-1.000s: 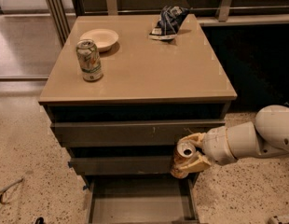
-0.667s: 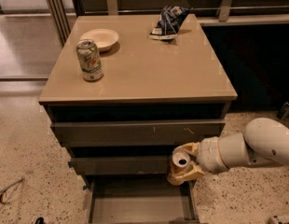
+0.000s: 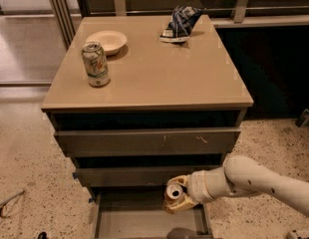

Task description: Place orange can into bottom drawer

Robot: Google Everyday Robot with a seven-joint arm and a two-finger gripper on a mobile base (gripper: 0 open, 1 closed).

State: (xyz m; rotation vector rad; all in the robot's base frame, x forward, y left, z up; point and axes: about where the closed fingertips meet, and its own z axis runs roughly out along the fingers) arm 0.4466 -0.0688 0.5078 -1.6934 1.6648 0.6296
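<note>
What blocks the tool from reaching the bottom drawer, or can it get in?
Probably yes: the tool, gripping the orange can, hangs just above the right side of the open bottom drawer, and nothing visible lies between them.

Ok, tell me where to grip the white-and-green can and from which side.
Probably grip the white-and-green can at mid-body, from the front: it stands upright with straight round walls, and the bowl sits close behind it. The end effector is low at the bottom drawer, shut on the orange can.
</note>
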